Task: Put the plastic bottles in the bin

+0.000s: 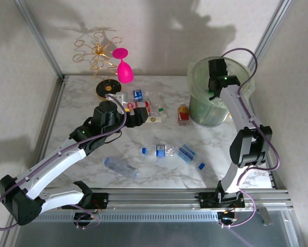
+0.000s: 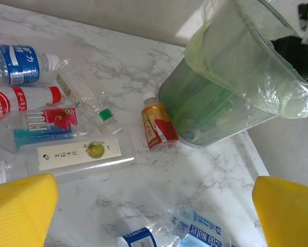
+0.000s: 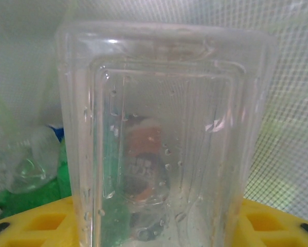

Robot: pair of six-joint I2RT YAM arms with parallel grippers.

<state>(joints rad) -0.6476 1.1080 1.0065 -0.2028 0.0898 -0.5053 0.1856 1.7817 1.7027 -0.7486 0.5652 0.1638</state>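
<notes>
Inside the bin [image 1: 207, 110], the right gripper [image 3: 154, 226] grips a clear square bottle [image 3: 159, 128] and should open wide to drop it cleanly, while the left gripper [image 2: 154, 216] gapes empty.

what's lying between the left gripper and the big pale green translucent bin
From the left gripper toward the bin, the top external view shows a flat clear cream-labelled bottle, then a small orange-and-red-labelled bottle beside it.

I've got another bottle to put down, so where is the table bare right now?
Bare marble runs along the back between the pink wine glass and the bin, and again in front of the bin, bordered by the blue-labelled bottle and the right arm. It is crowded by the left fingers, where packed bottles lie side by side.
</notes>
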